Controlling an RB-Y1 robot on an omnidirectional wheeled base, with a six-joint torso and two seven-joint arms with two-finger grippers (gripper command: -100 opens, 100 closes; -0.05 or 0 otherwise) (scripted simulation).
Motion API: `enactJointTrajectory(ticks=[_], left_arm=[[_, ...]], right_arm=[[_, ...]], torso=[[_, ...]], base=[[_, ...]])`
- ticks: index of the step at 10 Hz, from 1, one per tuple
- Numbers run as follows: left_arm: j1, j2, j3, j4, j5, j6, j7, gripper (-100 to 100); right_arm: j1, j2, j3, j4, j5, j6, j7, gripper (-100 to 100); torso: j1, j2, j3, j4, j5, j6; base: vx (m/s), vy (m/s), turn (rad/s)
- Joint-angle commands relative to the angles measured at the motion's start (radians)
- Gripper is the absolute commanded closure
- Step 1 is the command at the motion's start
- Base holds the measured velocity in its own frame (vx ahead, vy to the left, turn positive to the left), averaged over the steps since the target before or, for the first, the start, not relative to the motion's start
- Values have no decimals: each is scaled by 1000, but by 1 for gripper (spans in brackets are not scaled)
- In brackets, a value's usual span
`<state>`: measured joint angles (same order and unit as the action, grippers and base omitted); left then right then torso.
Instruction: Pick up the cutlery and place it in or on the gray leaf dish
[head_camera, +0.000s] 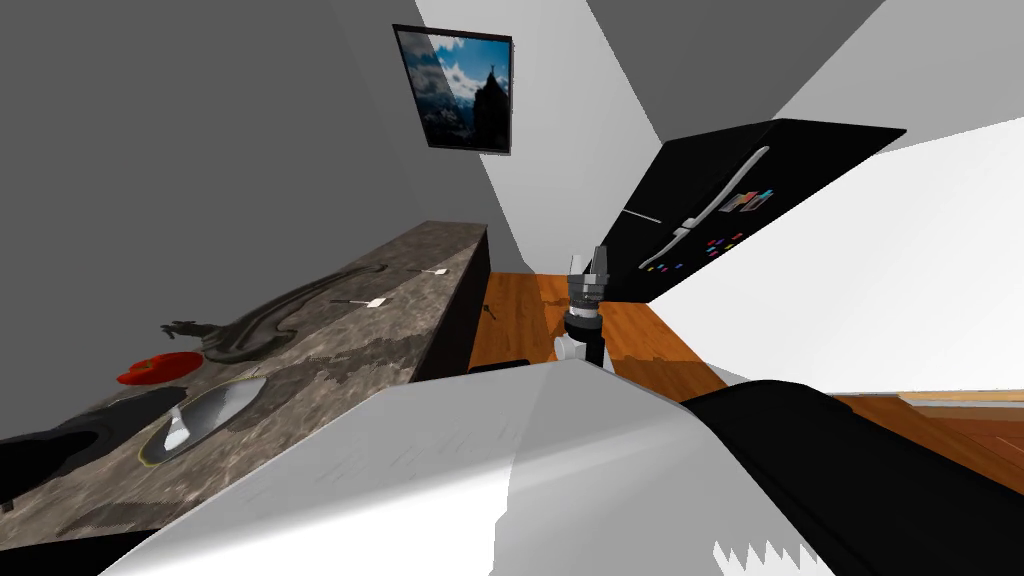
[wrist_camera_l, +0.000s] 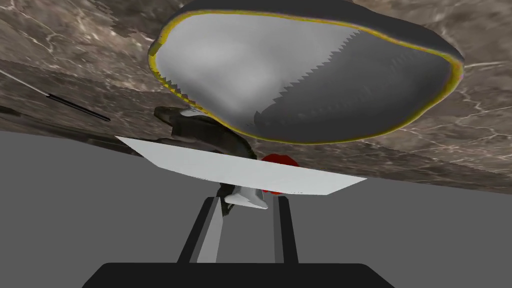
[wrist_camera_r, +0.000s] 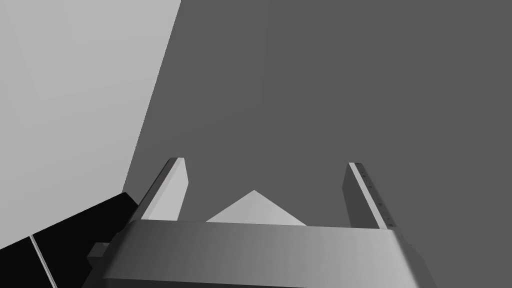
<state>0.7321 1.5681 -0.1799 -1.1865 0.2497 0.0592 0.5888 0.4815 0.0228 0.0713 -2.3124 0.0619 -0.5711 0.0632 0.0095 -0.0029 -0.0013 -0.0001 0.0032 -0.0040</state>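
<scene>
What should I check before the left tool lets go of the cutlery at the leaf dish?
1. Left tool grip: ok, fingers shut on the handle of the white cutlery.
2. Cutlery over the gray leaf dish: ok, head view shows it inside the yellow rim.
3. Height above the dish floor: cannot tell.
4. Dish interior free: ok, nothing lies in it.
5. Dark figurine by the rim: cannot tell if touching.
6. Right tool: ok, open, away from the counter.
</scene>
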Motion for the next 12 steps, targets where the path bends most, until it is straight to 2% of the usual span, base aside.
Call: enactJointTrajectory(ticks=[1, 2, 3, 4, 8, 9, 10, 12], left_arm=[[12, -16, -28, 15, 14, 5, 12, 100], [12, -16, -28, 15, 14, 5, 12, 100], [26, -18, -6, -3, 7, 14, 8, 100], [26, -17, -7, -3, 9, 15, 10, -100], [26, -17, -7, -3, 8, 15, 10, -100], [26, -17, -7, -3, 8, 15, 10, 0], [43, 33, -1, -29, 26, 20, 38, -100], [61, 90, 4, -54, 43, 25, 66, -100]], right_arm=[[0, 0, 0, 0, 0, 0, 0, 0], [0, 0, 0, 0, 0, 0, 0, 0], [0, 0, 0, 0, 0, 0, 0, 0], [0, 0, 0, 0, 0, 0, 0, 0], [0, 0, 0, 0, 0, 0, 0, 0], [0, 0, 0, 0, 0, 0, 0, 0], [0, 0, 0, 0, 0, 0, 0, 0], [0, 0, 0, 0, 0, 0, 0, 0]], torso=[[0, 0, 0, 0, 0, 0], [-1, 0, 0, 0, 0, 1], [-3, 0, 0, 0, -1, 1], [-5, 0, 0, 0, -2, 0], [-8, 0, 0, 0, -3, 0], [-8, 0, 0, 0, -3, 0], [-8, 0, 0, 0, -3, 0], [-8, 1, 1, 0, -3, 0]], base=[[1, 65, -193], [-5, 54, -111], [-1, 22, -11], [0, 6, 1], [0, 0, 0], [0, 0, 0], [-16, 4, 97], [-36, 5, 66]])
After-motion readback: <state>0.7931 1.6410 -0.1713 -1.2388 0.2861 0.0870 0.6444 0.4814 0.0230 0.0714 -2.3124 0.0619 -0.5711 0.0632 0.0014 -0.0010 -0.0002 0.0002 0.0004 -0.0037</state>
